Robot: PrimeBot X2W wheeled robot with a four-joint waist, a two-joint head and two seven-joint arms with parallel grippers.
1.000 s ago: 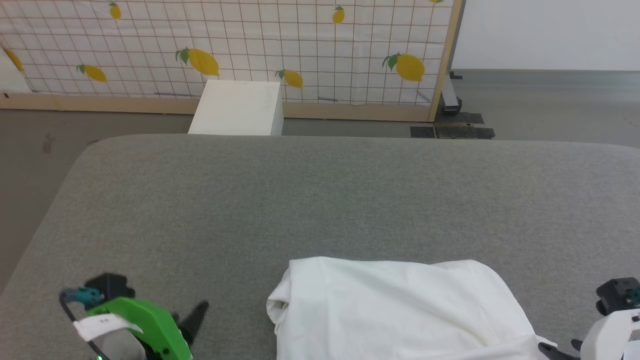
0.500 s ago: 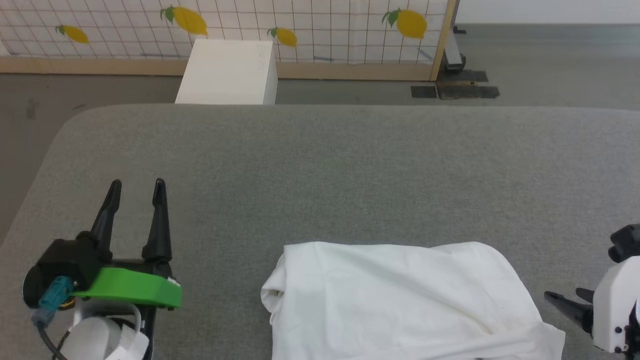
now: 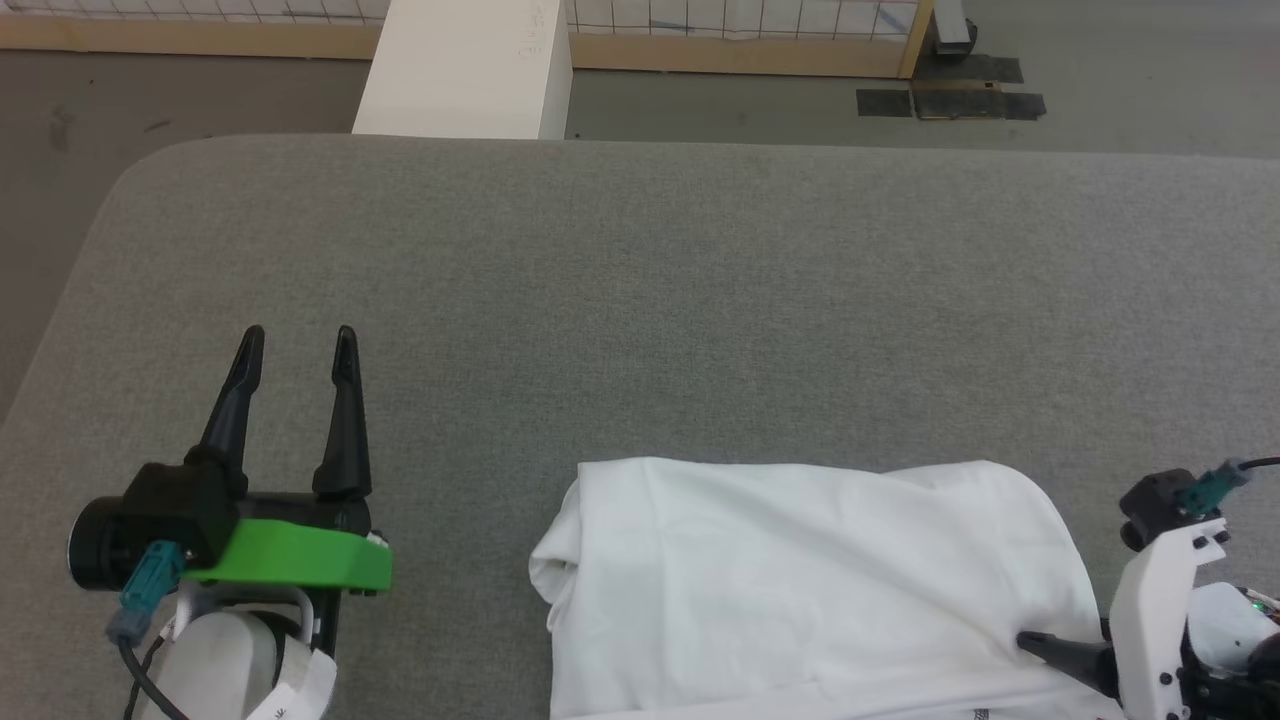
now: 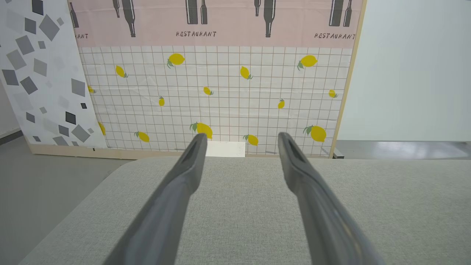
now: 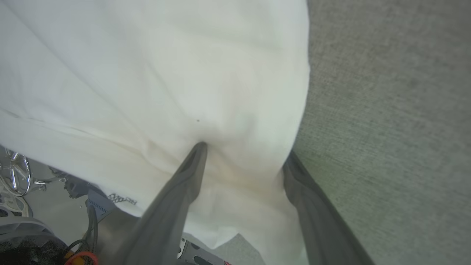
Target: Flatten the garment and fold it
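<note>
Grey padded surface [image 3: 650,300] holds the garment [image 3: 800,580] bunched at its near edge; left gripper [image 3: 298,340] hangs open, well apart; right gripper [image 5: 244,150] gapes astride the cloth's right fold; closing there may pinch several layers, dragging instead of flattening.

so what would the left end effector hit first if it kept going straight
The grey padded surface ahead of the left end effector looks free; past its far edge, probably the white box, depth unclear.

A grey padded surface [image 3: 700,280] is spanning the frame, its rounded corner showing at upper left. The garment [image 3: 800,580] is lying rumpled on it at lower centre-right.
</note>
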